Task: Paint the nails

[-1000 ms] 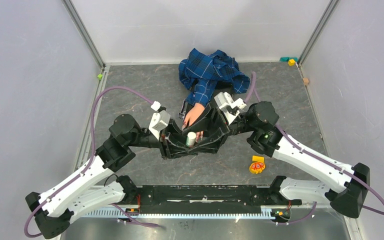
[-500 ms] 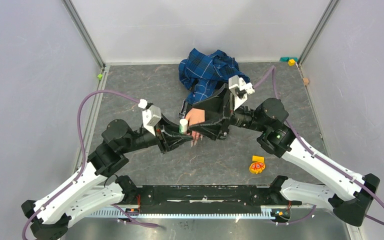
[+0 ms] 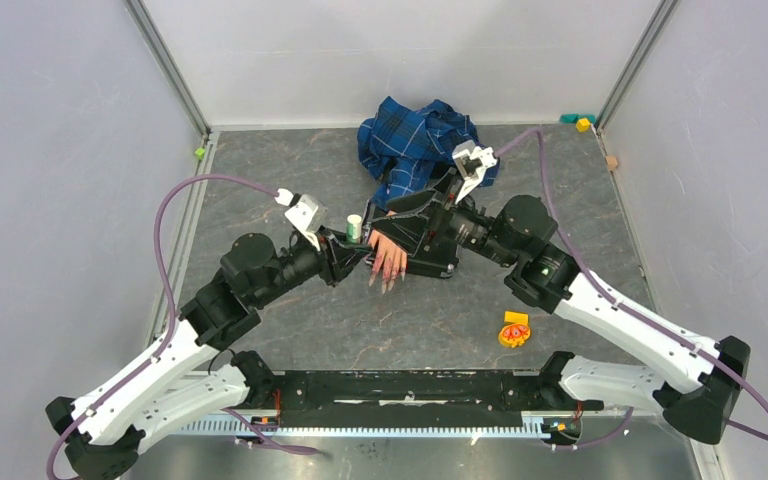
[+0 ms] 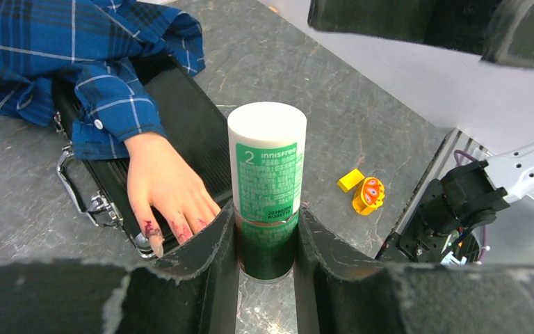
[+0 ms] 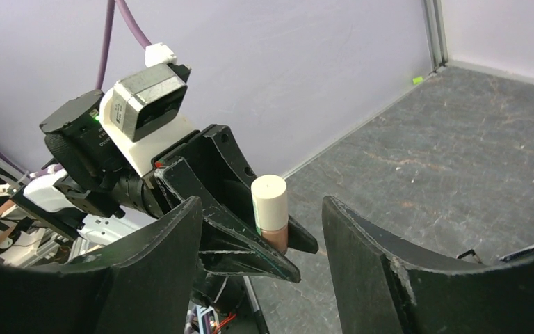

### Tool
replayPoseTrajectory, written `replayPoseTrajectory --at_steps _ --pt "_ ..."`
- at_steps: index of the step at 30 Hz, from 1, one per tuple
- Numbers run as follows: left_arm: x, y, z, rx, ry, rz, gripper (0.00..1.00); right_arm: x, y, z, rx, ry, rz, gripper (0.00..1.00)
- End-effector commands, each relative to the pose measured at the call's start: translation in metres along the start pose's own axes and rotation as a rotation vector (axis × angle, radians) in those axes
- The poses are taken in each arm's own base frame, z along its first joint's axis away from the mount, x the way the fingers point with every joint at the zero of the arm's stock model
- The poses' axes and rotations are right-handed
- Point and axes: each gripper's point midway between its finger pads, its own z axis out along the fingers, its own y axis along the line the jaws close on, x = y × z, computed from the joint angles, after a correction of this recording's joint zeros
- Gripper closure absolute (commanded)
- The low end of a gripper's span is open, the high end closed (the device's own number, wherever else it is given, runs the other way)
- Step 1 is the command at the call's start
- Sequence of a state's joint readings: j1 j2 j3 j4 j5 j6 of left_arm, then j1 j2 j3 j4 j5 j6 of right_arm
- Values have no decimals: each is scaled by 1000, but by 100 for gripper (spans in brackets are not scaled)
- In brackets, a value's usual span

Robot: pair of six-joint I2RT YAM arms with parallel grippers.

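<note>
A pale mannequin hand [image 3: 388, 250] in a blue plaid sleeve [image 3: 415, 140] lies palm down, its long greyish nails [image 3: 385, 282] pointing toward the arms. In the left wrist view the hand [image 4: 163, 184] shows smeared red paint near one nail [image 4: 156, 243]. My left gripper [image 3: 352, 240] is shut on a white-capped polish bottle with a green label [image 3: 354, 226], held upright just left of the hand; the bottle also shows in the left wrist view [image 4: 267, 174]. My right gripper [image 3: 405, 232] is open over the wrist. In the right wrist view it [image 5: 261, 209] faces the bottle [image 5: 270, 205], not touching.
The hand rests on a black ribbed case with a metal handle [image 4: 188, 132]. A yellow and orange toy [image 3: 512, 330] lies on the mat near the right arm. Small coloured blocks [image 3: 582, 123] sit in the far right corner.
My left gripper carried the bottle from in front of the fingers to just left of the hand. My right gripper drew back toward the sleeve, uncovering the nails.
</note>
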State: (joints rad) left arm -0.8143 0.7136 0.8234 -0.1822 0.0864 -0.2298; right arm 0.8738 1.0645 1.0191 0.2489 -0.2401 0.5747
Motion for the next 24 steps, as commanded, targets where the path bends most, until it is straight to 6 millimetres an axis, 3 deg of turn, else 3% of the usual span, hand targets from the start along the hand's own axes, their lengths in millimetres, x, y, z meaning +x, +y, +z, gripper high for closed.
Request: replayPoseTrajectory --at_steps 1,7,24 --pt "-20 4 -1 -31 -53 27 98 -2 0 7 29 -16 24 33" --pt "-19 5 1 -29 -47 25 98 10 1 16 45 17 34 40" --pt "-18 5 2 -25 -40 24 98 23 6 32 49 61 37 47"
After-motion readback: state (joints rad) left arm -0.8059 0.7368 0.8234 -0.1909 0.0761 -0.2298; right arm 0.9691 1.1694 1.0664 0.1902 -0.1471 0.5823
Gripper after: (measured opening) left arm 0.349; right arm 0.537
